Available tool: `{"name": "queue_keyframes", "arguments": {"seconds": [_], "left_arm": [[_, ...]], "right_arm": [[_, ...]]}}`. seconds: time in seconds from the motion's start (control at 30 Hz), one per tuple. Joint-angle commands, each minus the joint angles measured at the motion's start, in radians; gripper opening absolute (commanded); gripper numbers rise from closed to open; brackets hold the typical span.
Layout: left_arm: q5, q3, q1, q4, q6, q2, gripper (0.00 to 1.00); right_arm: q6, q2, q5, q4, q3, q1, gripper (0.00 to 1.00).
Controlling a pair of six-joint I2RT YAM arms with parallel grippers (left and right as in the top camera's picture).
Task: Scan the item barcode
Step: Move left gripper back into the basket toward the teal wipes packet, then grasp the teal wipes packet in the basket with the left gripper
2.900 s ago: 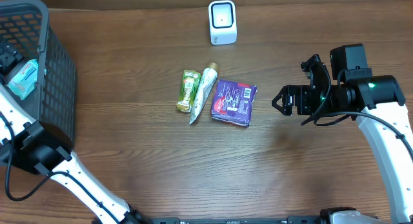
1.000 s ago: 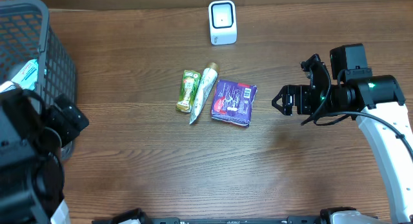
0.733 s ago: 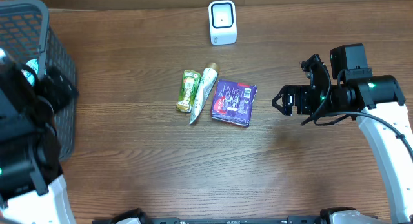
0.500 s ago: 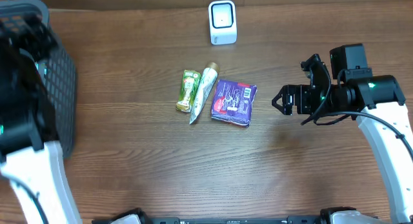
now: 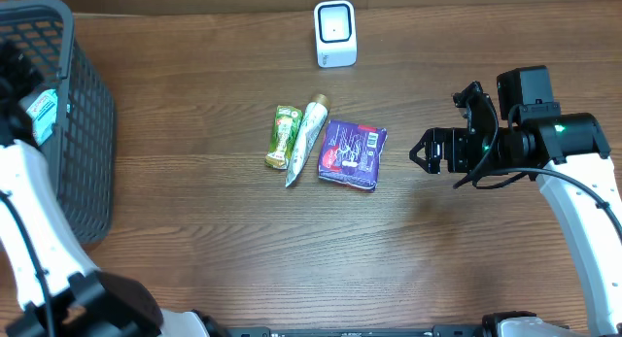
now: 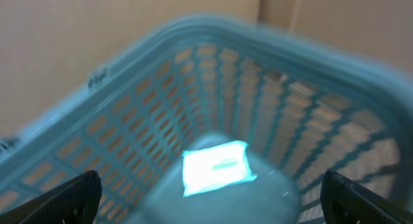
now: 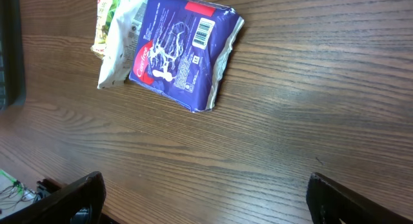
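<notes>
While left fingers are gaping over the basket, right fingers, equally wide, are hovering near the purple packet; probably calling for a grasp next.

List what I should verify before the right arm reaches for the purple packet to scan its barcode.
1. The right tool is open and empty: ok.
2. The purple packet lies flat on the table, nothing on top: ok.
3. Its barcode faces up, visible in the right wrist view: ok.
4. The white tube is apart from the packet's edge: cannot tell, they lie very close.
5. The white scanner stands unobstructed at the table's far side: ok.
6. The left tool is away from the items, above the grey basket: ok.
</notes>
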Motion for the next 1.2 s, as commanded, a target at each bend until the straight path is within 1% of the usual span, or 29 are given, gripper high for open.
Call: {"name": "queue_keyframes", "arguments": {"seconds": [0.0,0.1,0.2,0.33,0.5,0.57,0.63,0.7,0.93,1.17], "left_arm": [[0.137,0.0,0.062,-0.008,-0.021,0.082,1.0],[0.143,0.0,0.075,-0.006,-0.016,0.164,1.0],[0.143,0.0,0.072,0.011,0.026,0.242,1.0],[0.148,0.0,0.065,0.08,0.111,0.344,1.0],[0.152,0.0,0.065,0.176,0.213,0.425,1.0],[0.171,0.0,0.065,0.21,0.27,0.452,1.0],[0.222,0.0,0.065,0.243,0.363,0.483,0.98],[0.239,0.0,0.065,0.261,0.4,0.504,0.97],[0.237,0.0,0.066,0.301,0.491,0.565,0.97],[0.227,0.0,0.068,0.34,0.504,0.62,0.99]], "right_arm": [[-0.004,-0.003,0.003,0.006,0.016,0.008,1.0],[-0.003,-0.003,0.003,0.005,0.016,0.009,1.0],[-0.003,-0.003,0.003,0.005,0.016,0.009,1.0],[-0.002,-0.003,0.002,-0.007,0.016,0.009,1.0],[0.001,-0.003,0.002,-0.012,0.016,0.009,1.0],[0.001,-0.003,0.002,-0.013,0.016,0.009,1.0],[0.001,-0.003,0.002,-0.013,0.016,0.009,1.0],[0.001,-0.003,0.002,-0.01,0.016,0.009,1.0],[0.008,-0.003,0.002,-0.003,0.016,0.009,1.0],[0.008,-0.003,0.002,0.001,0.016,0.009,1.0]]}}
